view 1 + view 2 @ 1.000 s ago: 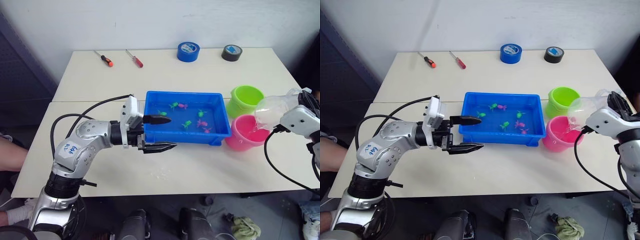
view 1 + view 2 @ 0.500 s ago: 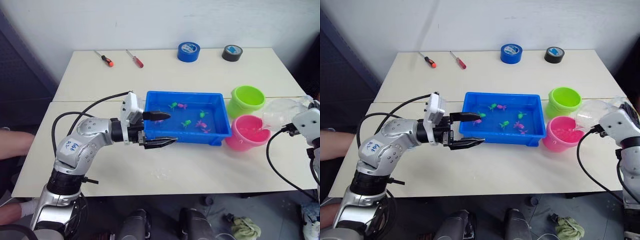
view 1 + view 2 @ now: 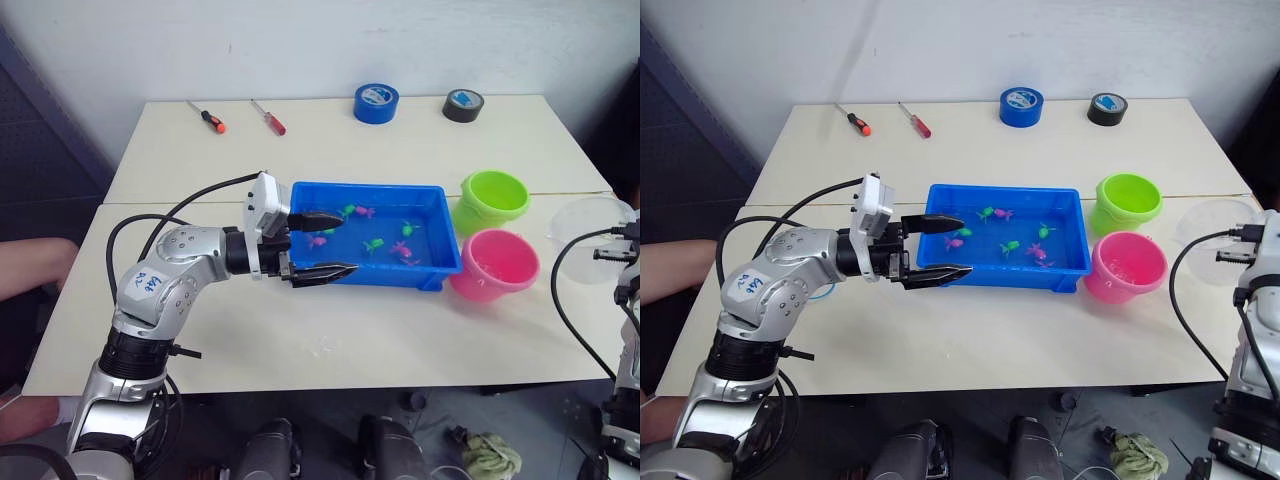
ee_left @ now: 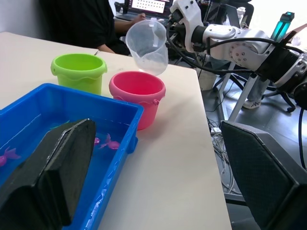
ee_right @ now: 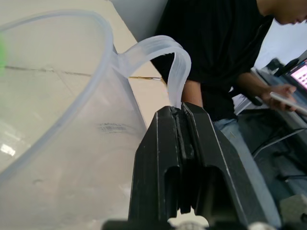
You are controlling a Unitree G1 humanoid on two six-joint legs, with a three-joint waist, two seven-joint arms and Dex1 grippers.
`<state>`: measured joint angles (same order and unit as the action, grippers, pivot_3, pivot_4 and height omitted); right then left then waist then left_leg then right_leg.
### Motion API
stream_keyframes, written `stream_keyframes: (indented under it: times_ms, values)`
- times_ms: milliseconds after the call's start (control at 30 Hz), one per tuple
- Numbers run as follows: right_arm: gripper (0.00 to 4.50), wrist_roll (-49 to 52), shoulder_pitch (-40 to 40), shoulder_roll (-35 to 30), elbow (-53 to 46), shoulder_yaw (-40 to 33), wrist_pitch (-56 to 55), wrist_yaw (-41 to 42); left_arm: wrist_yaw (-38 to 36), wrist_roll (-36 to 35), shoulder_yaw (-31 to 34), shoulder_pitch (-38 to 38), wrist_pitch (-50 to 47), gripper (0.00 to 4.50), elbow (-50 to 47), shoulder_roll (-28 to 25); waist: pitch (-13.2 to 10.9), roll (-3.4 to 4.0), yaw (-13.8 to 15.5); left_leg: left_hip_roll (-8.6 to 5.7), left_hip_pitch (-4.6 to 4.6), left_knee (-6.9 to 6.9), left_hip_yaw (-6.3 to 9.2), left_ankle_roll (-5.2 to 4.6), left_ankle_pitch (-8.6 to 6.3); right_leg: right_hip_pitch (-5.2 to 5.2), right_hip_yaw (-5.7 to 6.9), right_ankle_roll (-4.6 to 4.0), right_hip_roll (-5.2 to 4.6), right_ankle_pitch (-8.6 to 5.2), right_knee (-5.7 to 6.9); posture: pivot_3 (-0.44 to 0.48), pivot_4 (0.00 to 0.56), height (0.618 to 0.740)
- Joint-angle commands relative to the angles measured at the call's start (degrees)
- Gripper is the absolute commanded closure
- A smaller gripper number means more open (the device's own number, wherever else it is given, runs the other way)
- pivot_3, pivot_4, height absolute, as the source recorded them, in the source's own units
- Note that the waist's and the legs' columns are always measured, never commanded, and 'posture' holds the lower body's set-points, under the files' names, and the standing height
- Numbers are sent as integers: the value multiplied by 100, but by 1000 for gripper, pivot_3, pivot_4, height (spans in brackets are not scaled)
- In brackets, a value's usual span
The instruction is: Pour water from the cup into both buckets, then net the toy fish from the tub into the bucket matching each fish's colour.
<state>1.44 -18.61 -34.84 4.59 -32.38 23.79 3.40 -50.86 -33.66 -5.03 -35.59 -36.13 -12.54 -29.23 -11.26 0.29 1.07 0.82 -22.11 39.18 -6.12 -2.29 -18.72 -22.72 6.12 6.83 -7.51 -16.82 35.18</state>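
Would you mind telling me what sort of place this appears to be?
Probably a robotics lab or workshop: screwdrivers and tape rolls lie on a plain white table, and a person sits nearby beside a screen.

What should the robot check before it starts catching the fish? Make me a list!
1. Clear cup pulled back from the pink bucket, upright: ok.
2. Right pincer shut on the cup's handle: ok.
3. Water in the lime green bucket: cannot tell.
4. Left pincer open and empty at the blue tub: ok.
5. Net in a pincer: not ok.
6. Toy fish floating in the tub: ok.
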Motion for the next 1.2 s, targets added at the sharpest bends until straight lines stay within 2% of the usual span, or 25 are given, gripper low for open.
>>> stream_keyframes:
  times_ms: [33, 233, 500, 700, 1200]
  values:
    - [4418, 154, -358, -5, -254, -81, 166, -230, -5, 37, 56, -124, 125, 0, -65, 56, 0, 0, 0, 0, 0, 0, 0, 0, 0, 0, 0, 0, 0, 0, 0, 0, 150, 740]
    - [4418, -76, -1070, -168, 248, 308, -126, -493, 85, 87, 100, -146, 154, 0, 3, 156, 0, 0, -19, -1, -1, 0, -2, 0, 0, -4, -2, 0, -1, 0, 3, 0, 150, 740]
    - [4418, -796, -2014, -522, 1714, 1347, -1318, -689, 289, 155, 257, -391, 262, 0, 471, 368, 0, 0, -69, -2, -5, -1, 0, 0, 0, -8, 1, 1, -2, 0, 4, 0, 150, 740]
    - [4418, -1359, -2822, -853, 3208, 2058, -2102, -884, 362, 249, 337, -449, 352, 0, 584, 383, 0, 0, -133, -2, -6, -2, 3, 1, 1, -11, 5, 1, -3, 1, 14, 0, 150, 740]
    - [4418, -2729, -4318, -1186, 5382, 3779, -3364, -1069, 535, 242, 382, -352, 338, 0, 406, 391, -1, 1, -145, 1, -9, -7, 9, 6, 4, -16, 7, 1, -3, 1, 16, 0, 150, 740]
